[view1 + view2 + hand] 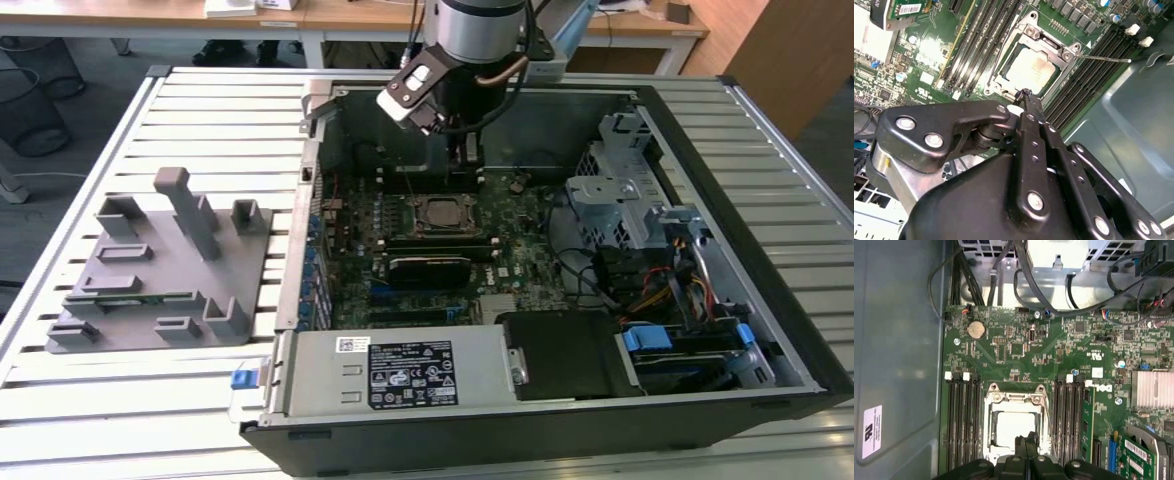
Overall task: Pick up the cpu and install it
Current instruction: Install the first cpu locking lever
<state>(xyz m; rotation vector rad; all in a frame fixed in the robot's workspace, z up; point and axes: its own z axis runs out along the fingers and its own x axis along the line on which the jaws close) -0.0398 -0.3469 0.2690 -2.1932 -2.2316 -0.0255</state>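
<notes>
The cpu [438, 213], a silvery square chip, lies flat inside the metal-framed socket [441, 198] on the green motherboard [514, 235]; both wrist views show it seated there [1035, 71] [1010, 426]. My gripper [467, 158] hangs just above the board at the socket's far side in the exterior view. Its black fingers are pressed together with nothing between them [1026, 96] [1027, 438]. The fingertips hover over the socket's edge, apart from the chip.
The open computer case [667, 110] surrounds the board, with memory slots [961, 420] on both sides of the socket, a drive cage [607, 190] and cables on the exterior view's right, and the power supply [400, 370] in front. A grey fixture block [160, 265] stands outside on the slatted table.
</notes>
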